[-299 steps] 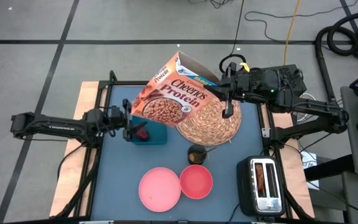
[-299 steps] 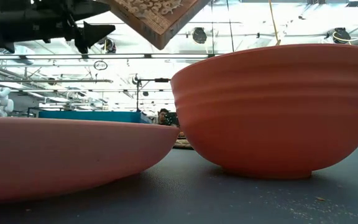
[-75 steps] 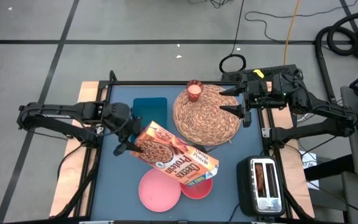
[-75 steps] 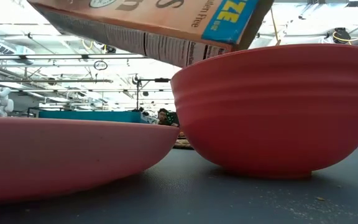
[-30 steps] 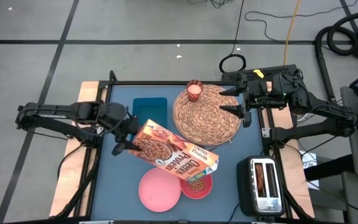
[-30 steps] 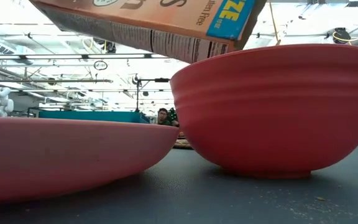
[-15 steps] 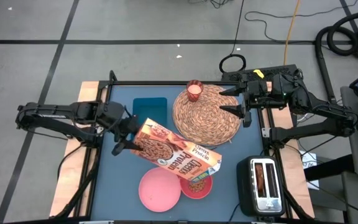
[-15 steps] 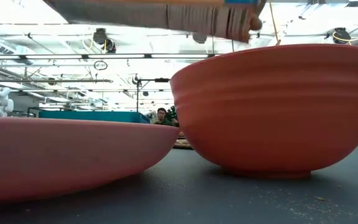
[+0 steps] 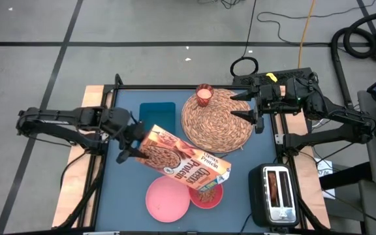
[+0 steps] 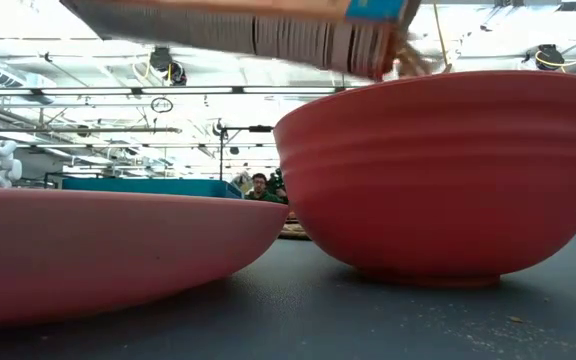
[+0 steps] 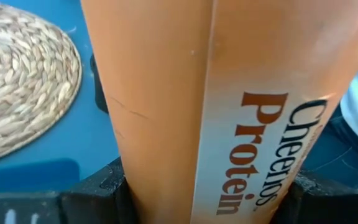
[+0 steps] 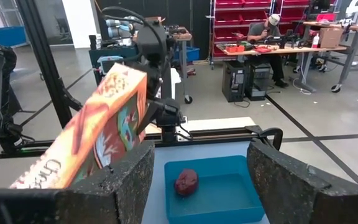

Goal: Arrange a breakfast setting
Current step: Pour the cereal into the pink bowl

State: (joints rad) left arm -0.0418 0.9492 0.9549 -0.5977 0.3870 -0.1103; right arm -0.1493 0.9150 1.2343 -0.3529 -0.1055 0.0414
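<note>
The orange Cheerios Protein box slants above the table, my left gripper shut on its closed end. Its open end hangs lower, over the coral-red bowl, which has cereal in it. The pink plate lies on the table beside the bowl. The round straw placemat lies at the far middle, with the candle glass on its far left rim. The dark-red fruit lies in a blue tray. My right gripper hovers open over the placemat's right edge. My left gripper pinches the box's closed end between its two fingers, one on each of two opposite sides. The fingers come from the table's left, slanting down along the box. The box is lifted clear and tilted, its open end down over the bowl.
A black toaster stands at the near right corner. People sit at benches in the room beyond the table. Bare blue tabletop lies left of the plate.
My left gripper has moved and turned the box. In the low view the box's open end has swung over the bowl's rim, and cereal pieces fall from it toward the bowl.
</note>
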